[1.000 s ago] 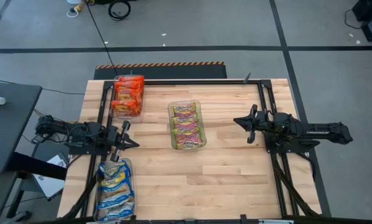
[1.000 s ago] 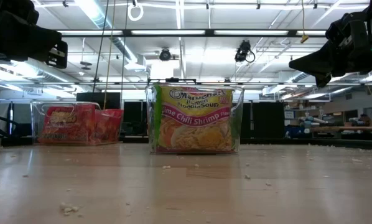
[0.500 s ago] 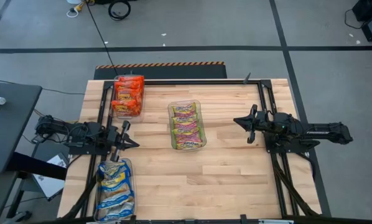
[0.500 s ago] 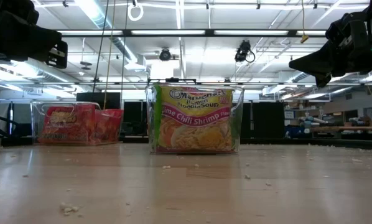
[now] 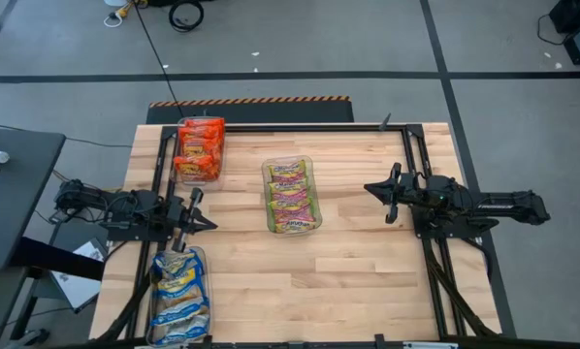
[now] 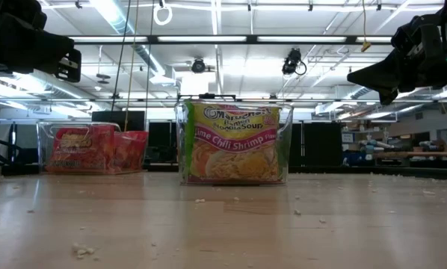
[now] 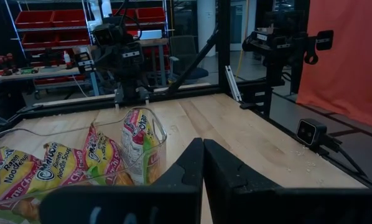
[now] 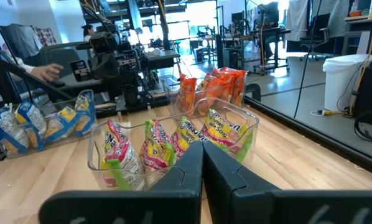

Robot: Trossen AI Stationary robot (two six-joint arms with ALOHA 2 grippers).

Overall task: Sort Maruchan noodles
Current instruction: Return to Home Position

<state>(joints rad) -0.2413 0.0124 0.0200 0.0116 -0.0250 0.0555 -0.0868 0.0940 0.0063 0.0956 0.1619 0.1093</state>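
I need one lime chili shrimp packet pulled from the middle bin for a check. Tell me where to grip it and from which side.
Pinch the top edge of an end packet, coming straight down from above. The packets stand on edge inside the clear bin, so its walls block the sides and only the open top gives access. The right tool looks slightly nearer.

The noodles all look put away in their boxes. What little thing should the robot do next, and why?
Probably just rest both arms at home. The orange packs, the green-pink packs and the blue packs sit grouped by kind. No pack lies loose on the table. The left tool and right tool are shut and empty at the table's sides.
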